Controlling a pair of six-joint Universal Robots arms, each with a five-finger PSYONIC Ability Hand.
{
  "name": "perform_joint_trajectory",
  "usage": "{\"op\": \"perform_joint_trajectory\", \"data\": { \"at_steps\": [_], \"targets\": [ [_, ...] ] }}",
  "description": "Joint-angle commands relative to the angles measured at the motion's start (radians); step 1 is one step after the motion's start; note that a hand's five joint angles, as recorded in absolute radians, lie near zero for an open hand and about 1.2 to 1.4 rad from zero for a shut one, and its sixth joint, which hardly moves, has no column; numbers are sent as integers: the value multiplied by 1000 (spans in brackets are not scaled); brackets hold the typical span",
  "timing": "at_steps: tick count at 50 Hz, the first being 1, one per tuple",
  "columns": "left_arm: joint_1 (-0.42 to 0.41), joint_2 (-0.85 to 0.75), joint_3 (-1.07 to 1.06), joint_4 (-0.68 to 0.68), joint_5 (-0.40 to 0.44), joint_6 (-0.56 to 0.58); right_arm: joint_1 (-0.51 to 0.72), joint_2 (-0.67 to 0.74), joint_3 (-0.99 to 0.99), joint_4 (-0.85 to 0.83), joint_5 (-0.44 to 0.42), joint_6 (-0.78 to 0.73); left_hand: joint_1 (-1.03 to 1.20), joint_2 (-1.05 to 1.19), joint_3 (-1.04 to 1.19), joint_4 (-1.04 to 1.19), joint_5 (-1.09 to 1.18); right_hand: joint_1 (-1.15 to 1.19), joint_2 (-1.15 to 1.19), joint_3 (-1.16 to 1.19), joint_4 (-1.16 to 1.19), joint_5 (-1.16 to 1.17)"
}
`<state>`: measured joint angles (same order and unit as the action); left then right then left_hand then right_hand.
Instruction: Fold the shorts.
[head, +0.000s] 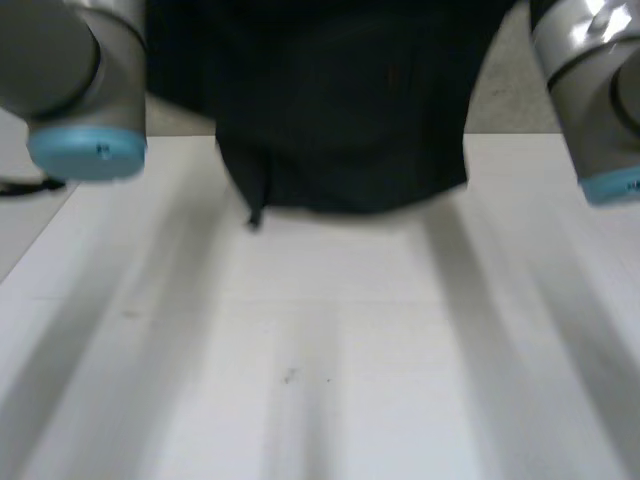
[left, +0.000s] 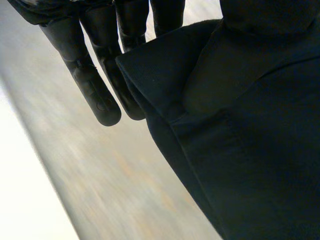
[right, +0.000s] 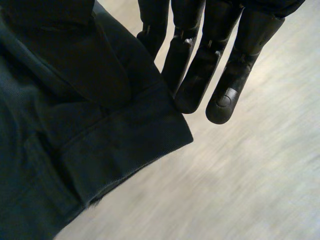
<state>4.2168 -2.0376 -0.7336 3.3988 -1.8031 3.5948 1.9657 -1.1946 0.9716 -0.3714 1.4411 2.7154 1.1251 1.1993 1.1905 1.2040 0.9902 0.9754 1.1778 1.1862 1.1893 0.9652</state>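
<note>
two corners of the dark shorts (head: 340, 110) are held up between the arms, over the far part of the white table (head: 320, 350). the cloth's lower edge hangs close to the tabletop; whether it touches i cannot tell. in the left wrist view the left hand (left: 95, 90) has straight fingers behind one corner of the shorts, with the thumb pressed on the cloth from the front, so the corner is pinched. the right hand (right: 220, 85) does the same at the other corner: straight fingers behind the hem, thumb on top, cloth nipped between them.
</note>
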Motion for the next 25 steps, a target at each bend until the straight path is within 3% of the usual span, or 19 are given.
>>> {"op": "perform_joint_trajectory", "data": {
  "at_steps": [1,15,21,25],
  "targets": [
    [8,112,-154,186,4,4,4,-31,76,-156,38,44,271,197,206,192,231,421,218,210,207,257],
    [20,113,-712,192,10,-4,9,95,337,-1,19,30,271,197,206,192,231,421,218,210,207,257],
    [11,-24,-839,182,-4,4,10,217,395,67,-13,-19,271,197,206,192,231,421,218,210,207,257],
    [12,-59,-915,134,-21,10,18,262,415,205,-16,-92,271,197,206,192,231,421,218,210,207,257]
  ]
}}
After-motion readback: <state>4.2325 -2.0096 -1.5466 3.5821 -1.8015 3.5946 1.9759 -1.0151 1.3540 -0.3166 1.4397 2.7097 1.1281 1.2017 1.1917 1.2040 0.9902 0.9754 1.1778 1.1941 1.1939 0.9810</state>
